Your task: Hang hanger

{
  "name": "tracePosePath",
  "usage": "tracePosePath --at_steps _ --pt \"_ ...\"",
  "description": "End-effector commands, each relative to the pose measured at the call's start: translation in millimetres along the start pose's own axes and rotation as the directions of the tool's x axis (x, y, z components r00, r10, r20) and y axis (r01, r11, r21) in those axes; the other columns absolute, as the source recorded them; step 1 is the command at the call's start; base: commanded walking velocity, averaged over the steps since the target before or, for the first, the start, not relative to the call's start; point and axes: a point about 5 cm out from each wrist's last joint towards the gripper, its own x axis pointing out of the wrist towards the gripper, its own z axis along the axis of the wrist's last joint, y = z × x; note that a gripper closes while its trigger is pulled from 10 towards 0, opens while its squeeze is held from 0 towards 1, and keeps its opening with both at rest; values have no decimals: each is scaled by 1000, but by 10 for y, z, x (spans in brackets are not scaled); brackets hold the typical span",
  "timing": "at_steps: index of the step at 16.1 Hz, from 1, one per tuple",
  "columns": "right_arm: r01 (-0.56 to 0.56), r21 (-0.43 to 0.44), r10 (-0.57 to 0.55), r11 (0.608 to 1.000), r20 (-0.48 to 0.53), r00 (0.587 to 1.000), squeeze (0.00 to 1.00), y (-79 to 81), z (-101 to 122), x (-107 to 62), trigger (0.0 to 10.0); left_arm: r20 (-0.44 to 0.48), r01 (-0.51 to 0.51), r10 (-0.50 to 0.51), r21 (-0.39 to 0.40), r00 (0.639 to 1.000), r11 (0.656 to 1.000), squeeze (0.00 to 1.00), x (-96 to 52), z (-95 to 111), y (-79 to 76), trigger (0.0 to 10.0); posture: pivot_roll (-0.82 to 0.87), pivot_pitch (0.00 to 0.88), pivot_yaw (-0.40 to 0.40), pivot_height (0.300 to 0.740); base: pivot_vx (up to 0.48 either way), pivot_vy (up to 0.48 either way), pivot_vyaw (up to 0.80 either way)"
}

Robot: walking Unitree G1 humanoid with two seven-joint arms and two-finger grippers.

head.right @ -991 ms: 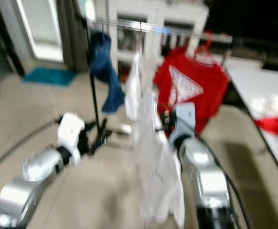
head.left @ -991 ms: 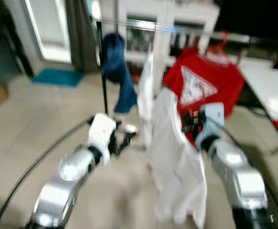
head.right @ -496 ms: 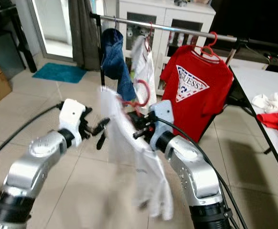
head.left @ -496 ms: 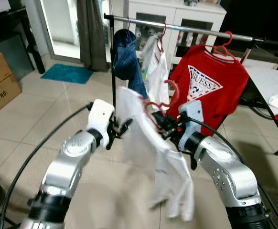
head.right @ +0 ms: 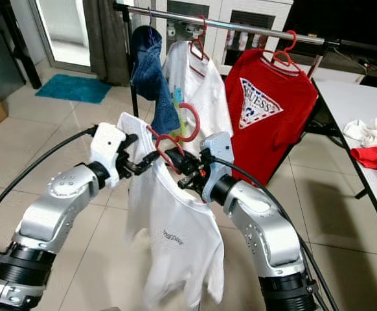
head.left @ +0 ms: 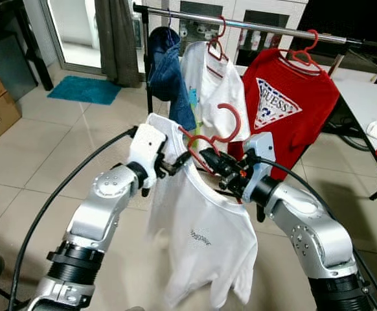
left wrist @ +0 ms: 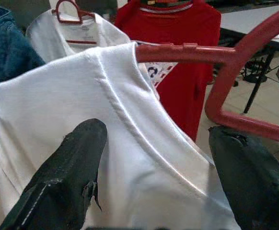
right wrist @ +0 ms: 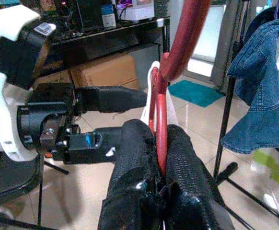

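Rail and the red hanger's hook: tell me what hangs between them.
Nothing bridges them. In the left eye view the hook sits below the rail; behind that gap hangs a white shirt. The right tool grips the hanger.

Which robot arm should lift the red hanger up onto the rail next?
The right, probably. Its right pincer is already shut on the red hanger carrying the white T-shirt, below the rail. The left pincer is open beside the shirt's shoulder, not holding it.
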Motion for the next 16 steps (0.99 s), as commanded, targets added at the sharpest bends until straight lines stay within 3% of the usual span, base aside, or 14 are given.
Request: tracePosePath --at_steps 1,6,7,8,16 --pt "-24 -14 24 1000 47 999 0 18 112 -5 0 -9 -3 4 15 1000 1000 0 45 0 -5 10000 -44 0 -56 740 0 0 0" --pt "-42 15 41 999 77 996 0 28 128 -27 0 -16 -90 90 14 996 996 0 70 8 130 10000 -38 0 -58 740 0 0 0" --pt "-40 18 39 999 79 996 0 26 128 -26 0 -14 -92 92 12 996 996 0 68 9 137 8745 -36 0 -59 740 0 0 0" --pt "-36 26 33 999 82 996 0 14 124 -27 0 -10 -96 96 7 995 995 0 68 13 141 0 -36 0 -59 740 0 0 0" --pt "-8 69 1 998 97 995 0 -62 113 -33 0 17 -120 120 3 993 993 0 79 32 108 0 -25 0 -74 740 0 0 0"
